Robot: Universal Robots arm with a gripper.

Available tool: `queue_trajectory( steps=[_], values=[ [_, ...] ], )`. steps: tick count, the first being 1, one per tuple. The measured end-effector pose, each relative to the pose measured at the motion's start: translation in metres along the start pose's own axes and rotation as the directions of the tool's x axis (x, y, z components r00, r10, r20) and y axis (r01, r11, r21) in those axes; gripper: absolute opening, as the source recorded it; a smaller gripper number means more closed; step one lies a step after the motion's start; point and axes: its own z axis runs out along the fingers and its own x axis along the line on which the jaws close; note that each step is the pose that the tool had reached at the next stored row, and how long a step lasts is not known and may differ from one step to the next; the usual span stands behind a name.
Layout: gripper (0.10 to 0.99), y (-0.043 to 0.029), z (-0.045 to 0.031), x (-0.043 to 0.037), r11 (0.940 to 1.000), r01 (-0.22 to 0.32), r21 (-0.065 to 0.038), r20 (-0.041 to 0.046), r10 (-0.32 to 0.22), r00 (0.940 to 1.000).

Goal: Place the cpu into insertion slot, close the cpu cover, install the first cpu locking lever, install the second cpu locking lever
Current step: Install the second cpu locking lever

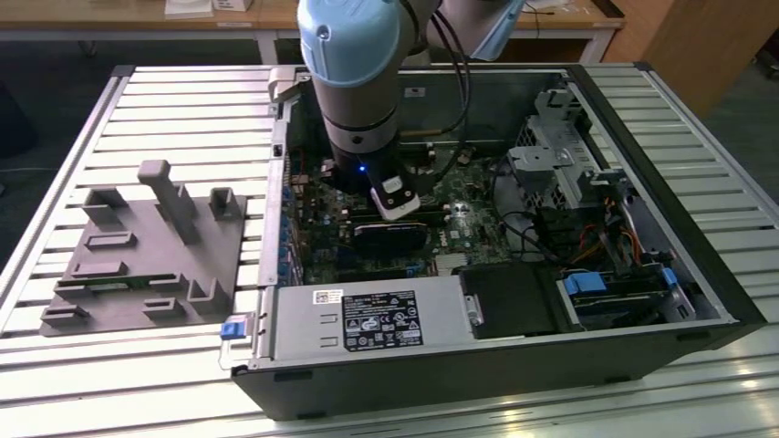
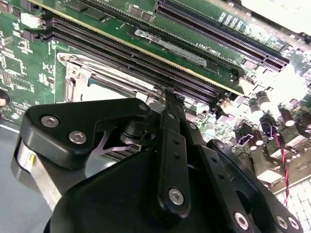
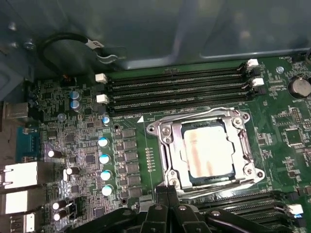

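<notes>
We see open black computer case (image 1: 487, 365) on slatted metal surface (image 1: 182, 109), our single arm reaching inside. One green motherboard (image 3: 126, 160) below black tool (image 3: 167, 204). One thin silvery metal cpu cover (image 3: 167, 145), closed, lies just ahead of tool tips. One pale silvery-tan square cpu (image 3: 209, 150) seated in insertion slot, framed by cover window. Tool fingers appear pressed together, grasping nothing. Four long black memory slots (image 3: 180, 90) beyond cover.
</notes>
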Motion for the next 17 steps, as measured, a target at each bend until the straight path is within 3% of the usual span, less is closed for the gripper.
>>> queue_trajectory(
  steps=[9, 13, 17],
  values=[
    [0.106, -0.0052, 0.0047, 0.0034, 0.9998, -0.001, -0.022, -0.0037, 0.001, 1.0],
    [0.106, -0.0051, 0.004, 0.0035, 0.9997, -0.001, -0.023, -0.0038, 0.001, 1.0],
    [0.106, -0.0034, -0.0023, 0.003, 0.9997, -0.001, -0.023, -0.0034, 0.0, 1.0]
  ],
)
